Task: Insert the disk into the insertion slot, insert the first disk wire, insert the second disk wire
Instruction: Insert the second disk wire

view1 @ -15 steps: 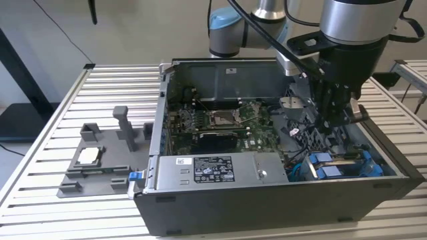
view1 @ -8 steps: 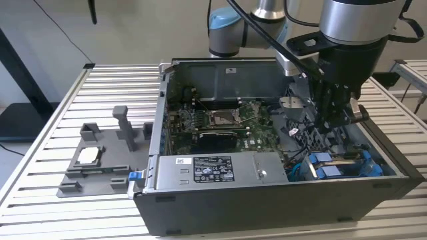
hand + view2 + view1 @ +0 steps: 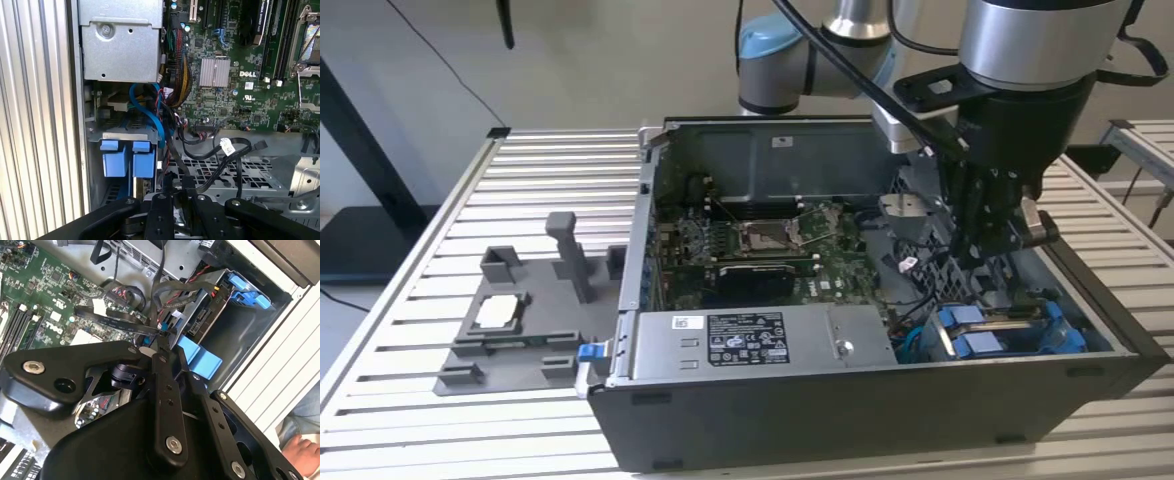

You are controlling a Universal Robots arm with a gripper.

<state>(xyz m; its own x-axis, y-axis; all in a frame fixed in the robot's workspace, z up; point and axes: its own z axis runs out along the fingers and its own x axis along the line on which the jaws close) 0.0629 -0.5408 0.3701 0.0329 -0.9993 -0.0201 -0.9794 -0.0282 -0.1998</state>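
Blue-framed disk (image 3: 1003, 330) sits in the insertion slot (image 3: 1067, 345), gripper (image 3: 987, 245) above.

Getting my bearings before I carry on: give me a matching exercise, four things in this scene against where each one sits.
1. disk
2. power supply box
3. grey fixture
4. gripper

A. on the slatted table, outside the case
B. in the case corner at the exterior view's right, blue tabs showing
C. inside the case, at the black cables
D. along the case's near wall, white sticker up

Pairs: 1-B; 2-D; 3-A; 4-C
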